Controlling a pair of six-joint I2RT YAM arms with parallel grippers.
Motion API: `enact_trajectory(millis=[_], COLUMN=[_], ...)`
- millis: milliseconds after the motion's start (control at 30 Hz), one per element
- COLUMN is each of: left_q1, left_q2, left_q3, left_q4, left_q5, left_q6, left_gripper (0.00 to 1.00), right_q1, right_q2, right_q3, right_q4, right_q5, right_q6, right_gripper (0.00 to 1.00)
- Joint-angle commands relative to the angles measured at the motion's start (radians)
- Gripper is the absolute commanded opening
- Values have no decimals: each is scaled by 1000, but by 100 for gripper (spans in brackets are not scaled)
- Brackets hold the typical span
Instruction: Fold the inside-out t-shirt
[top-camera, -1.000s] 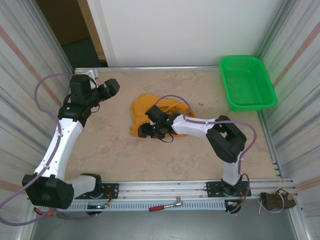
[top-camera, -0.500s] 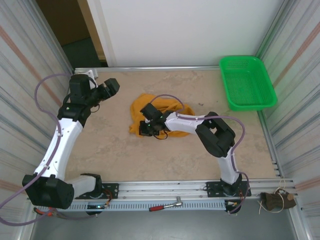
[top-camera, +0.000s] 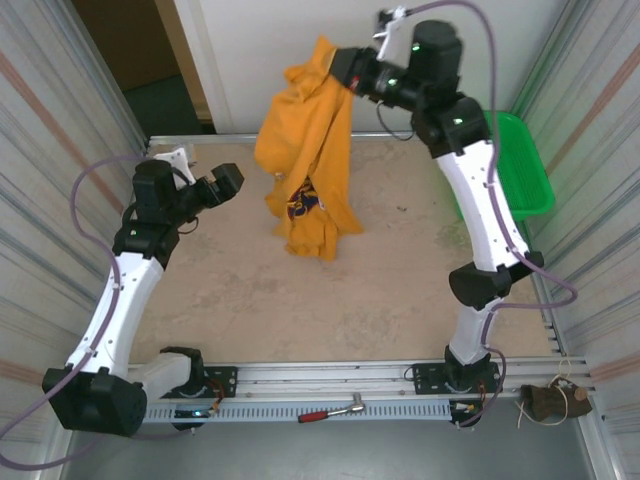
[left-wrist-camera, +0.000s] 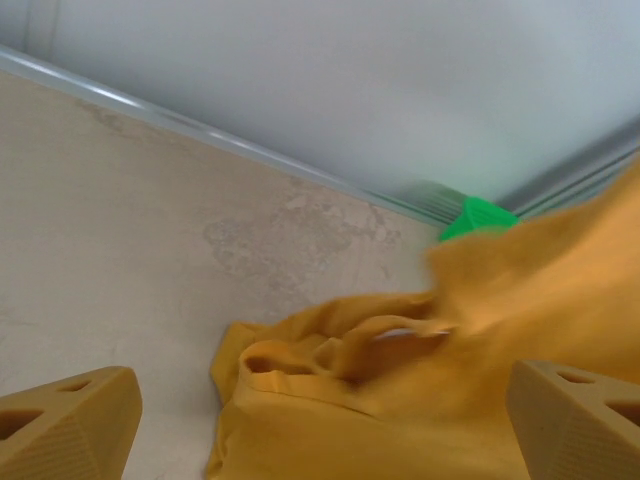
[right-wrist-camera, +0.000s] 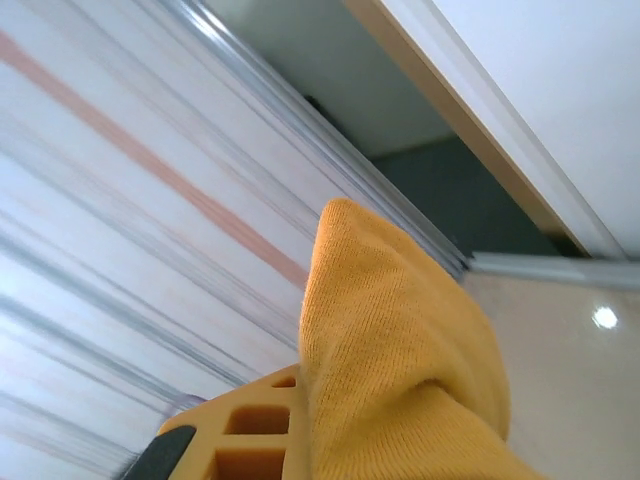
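Hanging from the right gripper (top-camera: 342, 70), which is raised high over the far edge of the table (top-camera: 230, 290): the inside-out t-shirt (top-camera: 312, 140), orange-yellow, bunched and drooping in long folds.

- Right gripper: clamped on the shirt's top end. In the right wrist view the cloth drapes over an orange finger (right-wrist-camera: 250, 425) and hides the gap between the jaws.
- T-shirt, lower part: a small dark logo (top-camera: 300, 204) faces the overhead camera, and the bottom end reaches down over the middle of the table's far half. Whether it touches the surface cannot be told.
- Left gripper (top-camera: 228, 178): near the table's far left corner, pointing toward the shirt but apart from it. Its jaws are spread wide with nothing held; in the left wrist view the two fingers (left-wrist-camera: 68, 428) sit at the lower corners, with the shirt's folds ahead of them.
- Green basket (top-camera: 525, 175): at the table's far right corner, partly hidden behind the right arm.
- Red-handled tool (top-camera: 333, 410): lying on the rail along the near edge, between the two arm bases.
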Motion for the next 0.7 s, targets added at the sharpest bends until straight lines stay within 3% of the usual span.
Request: enact_trajectory(millis=[0,467,667], left_q1=[-23,-278,-325], left_q2=[-42,80,223], left_q3=[-38,-26,41], left_q4=[109,339,374], left_q5=[68,52,58], left_q6=[35,140,169], left_gripper=[95,96,97], right_q1=[-27,-71,-74], right_q2=[20,-69,-109], right_q3=[22,-52,-86], right_q4=[-37,-9,3], right_q5=[-113,-156,-164], right_q6=[83,97,98], right_gripper=[0,0,0])
